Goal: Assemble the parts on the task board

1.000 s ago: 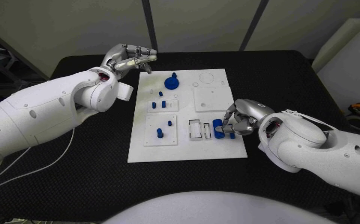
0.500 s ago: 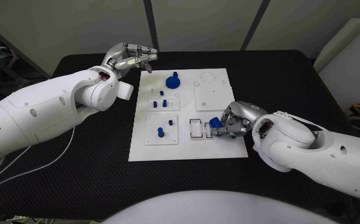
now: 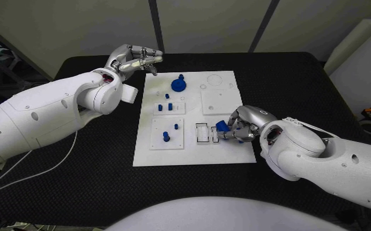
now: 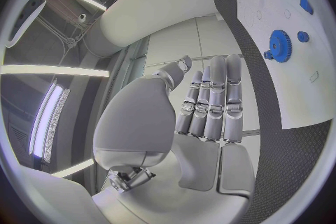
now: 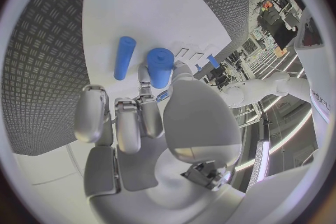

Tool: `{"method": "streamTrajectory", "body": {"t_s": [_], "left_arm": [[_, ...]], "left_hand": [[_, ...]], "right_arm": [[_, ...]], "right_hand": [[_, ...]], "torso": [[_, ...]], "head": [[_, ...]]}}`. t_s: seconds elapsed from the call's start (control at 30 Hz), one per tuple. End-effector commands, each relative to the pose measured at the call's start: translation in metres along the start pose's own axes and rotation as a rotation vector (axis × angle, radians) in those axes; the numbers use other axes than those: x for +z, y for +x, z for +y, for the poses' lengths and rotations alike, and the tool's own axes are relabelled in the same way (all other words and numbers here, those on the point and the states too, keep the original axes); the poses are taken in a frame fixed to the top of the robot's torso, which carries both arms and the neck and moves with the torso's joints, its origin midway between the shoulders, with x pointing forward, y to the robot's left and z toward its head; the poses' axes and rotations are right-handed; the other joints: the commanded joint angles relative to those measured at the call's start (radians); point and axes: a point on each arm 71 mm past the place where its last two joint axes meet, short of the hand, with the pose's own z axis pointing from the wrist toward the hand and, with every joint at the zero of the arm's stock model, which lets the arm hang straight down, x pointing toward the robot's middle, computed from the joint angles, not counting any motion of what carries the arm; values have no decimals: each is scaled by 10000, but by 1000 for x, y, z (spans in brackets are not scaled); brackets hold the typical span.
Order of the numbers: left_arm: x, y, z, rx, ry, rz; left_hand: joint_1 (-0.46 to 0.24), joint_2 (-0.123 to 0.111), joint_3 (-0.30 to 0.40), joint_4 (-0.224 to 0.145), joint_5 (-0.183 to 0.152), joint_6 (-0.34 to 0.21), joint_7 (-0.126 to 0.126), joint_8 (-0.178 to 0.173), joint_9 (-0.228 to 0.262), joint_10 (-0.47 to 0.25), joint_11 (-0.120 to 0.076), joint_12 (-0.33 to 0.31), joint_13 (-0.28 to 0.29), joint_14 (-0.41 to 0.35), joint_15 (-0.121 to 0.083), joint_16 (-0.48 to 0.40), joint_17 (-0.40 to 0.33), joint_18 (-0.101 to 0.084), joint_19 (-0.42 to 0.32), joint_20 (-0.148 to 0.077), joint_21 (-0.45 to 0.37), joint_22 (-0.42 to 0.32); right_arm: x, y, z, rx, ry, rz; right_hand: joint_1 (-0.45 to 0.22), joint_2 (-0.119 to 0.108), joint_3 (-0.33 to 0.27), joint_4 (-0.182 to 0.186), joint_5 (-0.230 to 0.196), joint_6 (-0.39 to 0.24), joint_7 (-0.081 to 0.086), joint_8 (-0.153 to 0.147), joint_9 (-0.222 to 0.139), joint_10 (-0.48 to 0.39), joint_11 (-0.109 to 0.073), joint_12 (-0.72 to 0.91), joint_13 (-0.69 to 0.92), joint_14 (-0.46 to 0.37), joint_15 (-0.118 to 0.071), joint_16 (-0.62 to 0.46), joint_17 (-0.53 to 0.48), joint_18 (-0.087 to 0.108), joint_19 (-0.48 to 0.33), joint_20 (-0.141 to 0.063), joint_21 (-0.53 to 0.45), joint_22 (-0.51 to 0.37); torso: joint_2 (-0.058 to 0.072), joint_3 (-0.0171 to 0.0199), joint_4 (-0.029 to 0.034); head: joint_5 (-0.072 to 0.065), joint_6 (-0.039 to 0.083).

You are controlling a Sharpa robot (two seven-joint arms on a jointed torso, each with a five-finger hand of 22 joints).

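Head view, hidden: the right hand is covering part of a blue cylinder, so only its upper end is showing; the small sockets on the task board are too fine to read.
Head view, right hand: it is sitting at the board's lower right, fingers curling around the blue cylinder and clamping it, beside the black-outlined slots.
Head view, left hand: the left hand is hanging above the board's upper left corner, fingers drawn together with nothing in them.
Head view, parts: a blue gear is lying at the upper middle of the board, small blue pegs are standing left of centre, and a blue pin is standing at lower left.
Left wrist view: the left hand is showing its fingers straight and pressed side by side, gripping nothing; the blue gear is lying on the white board at upper right, whose far end is being cut off by the circle's rim.
Right wrist view: the fingers are closing on a thick blue cylinder; whether they are touching the thinner blue rod lying just beside it on the board is hard to tell.
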Motion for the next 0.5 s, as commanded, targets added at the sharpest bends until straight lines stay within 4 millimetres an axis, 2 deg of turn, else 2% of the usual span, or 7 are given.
{"method": "streamTrajectory", "body": {"t_s": [0.03, 0.17, 0.37, 0.5], "left_arm": [[0, 1, -1, -42, 27, 89], [1, 1, -1, -46, 26, 94], [1, 2, -1, -54, 24, 112], [1, 2, -1, -53, 23, 110]], "left_hand": [[0, 109, -58, -2, -13, 83, 12, 30, 10, -81, -2, 59, -3, -40, 9, -67, -17, -176, -11, 44, -44, -13], [0, 109, -58, -2, -13, 83, 12, 30, 10, -81, -2, 59, -3, -40, 9, -67, -17, -176, -11, 44, -44, -13], [0, 109, -58, -2, -13, 83, 12, 30, 10, -81, -2, 59, -3, -40, 9, -67, -17, -176, -11, 44, -44, -13], [0, 109, -58, -2, -13, 83, 12, 30, 10, -81, -2, 59, -3, -40, 9, -67, -17, -176, -11, 44, -44, -13]], "right_arm": [[-5, -4, 1, 548, 54, -558], [-11, -8, 6, 1146, -96, -851], [-17, -11, 12, 1737, -265, -1044], [-18, -10, 15, 1890, -317, -953]], "right_hand": [[179, 92, -30, -34, 371, 111, -58, 157, 155, 69, -97, 69, 1006, 1003, -99, 58, 2379, -184, 70, -32, 53, 42], [234, 198, -51, -13, 717, 165, -115, 249, 247, 122, -148, 114, 1079, 1014, -141, 80, 2431, -198, 113, -69, 91, 108], [235, 253, -65, 0, 795, 217, -147, 304, 296, 151, -175, 141, 1118, 1022, -162, 96, 2470, -209, 145, -87, 121, 161], [213, 270, -79, 11, 811, 231, -155, 320, 312, 155, -182, 140, 1121, 1021, -169, 95, 2467, -212, 153, -93, 129, 174]], "torso": [[-13, -6, -6], [-15, -9, -6], [-2, -27, 17], [5, -14, 6]], "head": [[-11, 7], [-17, 38], [-32, 88], [-7, 92]]}}
